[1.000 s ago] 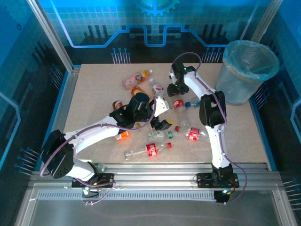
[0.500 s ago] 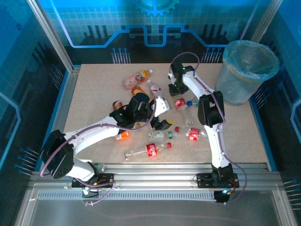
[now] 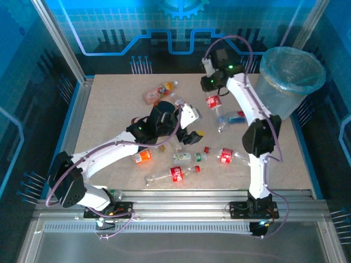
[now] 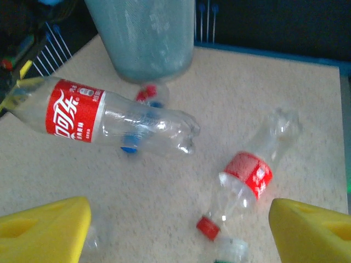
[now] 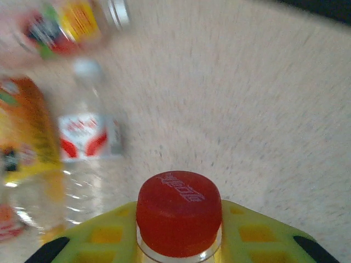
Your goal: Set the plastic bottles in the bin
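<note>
Two arms work over a beige speckled bench [image 3: 109,109] strewn with small plastic bottles.

**Right arm.** The right end effector [image 3: 210,84] is at the far middle of the bench, left of the round translucent grey-blue bin [image 3: 288,90] lined with a pale blue-green bag. Its yellow-green fingers [image 5: 104,238] are clamped on the neck of a clear plastic bottle with a red label [image 3: 213,102], just under its red cap [image 5: 179,211]. The bottle hangs below the fingers, off the bench and outside the bin. In the left wrist view the same bottle [image 4: 104,118] is tilted in front of the bin wall [image 4: 142,38].

**Left arm.** The left end effector [image 3: 192,137] is near the middle of the bench. Its yellow fingers [image 4: 44,230] stand wide apart and hold nothing. On the bench ahead, between the two fingers, lies a small clear bottle with a red band [image 4: 244,178], its red cap toward the camera.

**Other bottles.** All of these lie on the bench, apart from the bin:
- a pink and orange bottle [image 3: 159,90] at the far side, left of the right end effector
- a clear bottle with a blue label [image 3: 233,118] right of the held bottle, near the foot of the bin
- a clear red-labelled bottle [image 3: 226,156] beside the right arm
- a clear green-capped bottle [image 3: 186,157] near the left end effector
- an orange bottle [image 3: 142,157] touching or just beside the left arm
- a long clear bottle with a red label [image 3: 175,174] nearest the arm bases
</note>
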Robot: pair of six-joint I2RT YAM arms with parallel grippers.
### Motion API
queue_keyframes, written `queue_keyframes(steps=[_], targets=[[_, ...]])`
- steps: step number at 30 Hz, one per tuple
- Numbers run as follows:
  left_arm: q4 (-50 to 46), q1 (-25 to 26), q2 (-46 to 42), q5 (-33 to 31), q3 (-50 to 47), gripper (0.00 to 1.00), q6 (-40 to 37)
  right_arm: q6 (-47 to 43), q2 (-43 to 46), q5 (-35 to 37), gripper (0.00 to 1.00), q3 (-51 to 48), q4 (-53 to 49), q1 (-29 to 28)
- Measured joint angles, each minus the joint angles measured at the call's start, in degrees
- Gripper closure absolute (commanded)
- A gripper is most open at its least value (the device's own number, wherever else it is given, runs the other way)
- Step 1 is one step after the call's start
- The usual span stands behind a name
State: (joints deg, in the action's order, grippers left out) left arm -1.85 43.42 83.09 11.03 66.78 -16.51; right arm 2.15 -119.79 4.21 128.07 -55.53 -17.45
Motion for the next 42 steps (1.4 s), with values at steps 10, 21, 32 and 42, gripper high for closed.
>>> queue_keyframes(steps=[10, 21, 32, 42], targets=[[-1.73, 2.69, 8.57, -1.29, 21.75, 0.16, 7.61, -3.23, 23.85, 4.68, 0.93, -6.21, 15.67, 4.87], [-1.31, 7.08, 18.38, -1.33, 28.13, 0.16, 9.99, 4.63, 38.25, 12.94, 1.00, -35.15, 45.20, 11.69], [1.27, 7.17, 16.72, -1.36, 24.68, 0.15, 11.72, -3.28, 33.99, 28.92, 1.00, -36.46, 67.12, 4.96], [1.29, 7.17, 12.87, -3.13, 21.81, 0.13, 11.39, -19.17, 18.34, 42.49, 1.00, -18.93, 78.99, 3.72]])
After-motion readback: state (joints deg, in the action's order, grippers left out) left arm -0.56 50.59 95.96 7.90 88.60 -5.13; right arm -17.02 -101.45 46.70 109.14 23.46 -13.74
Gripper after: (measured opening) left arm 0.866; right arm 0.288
